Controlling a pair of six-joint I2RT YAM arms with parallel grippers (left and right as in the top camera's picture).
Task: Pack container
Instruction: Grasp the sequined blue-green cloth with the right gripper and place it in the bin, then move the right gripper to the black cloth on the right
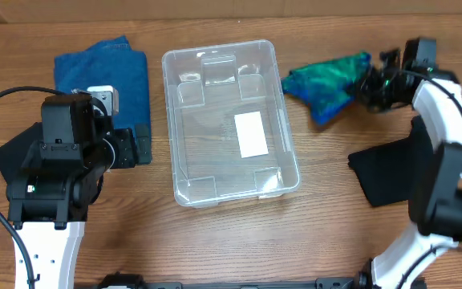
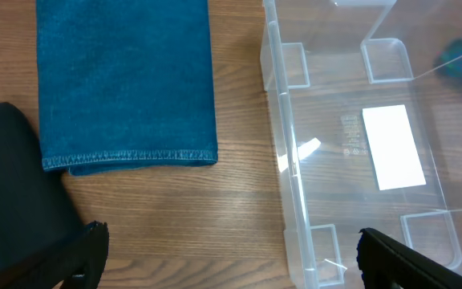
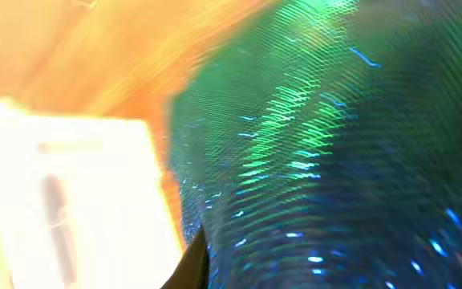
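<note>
Left claw (image 2: 229, 261) spread wide, empty, just left of clear rectangular plastic container (image 1: 167, 120). Right claw (image 1: 372, 85) closed on crumpled green-blue cloth (image 1: 327, 82), right of container; holding it above the table. Container mid-table, open side up, long axis near to far. Folded blue cloth (image 1: 115, 76) far left.
</note>
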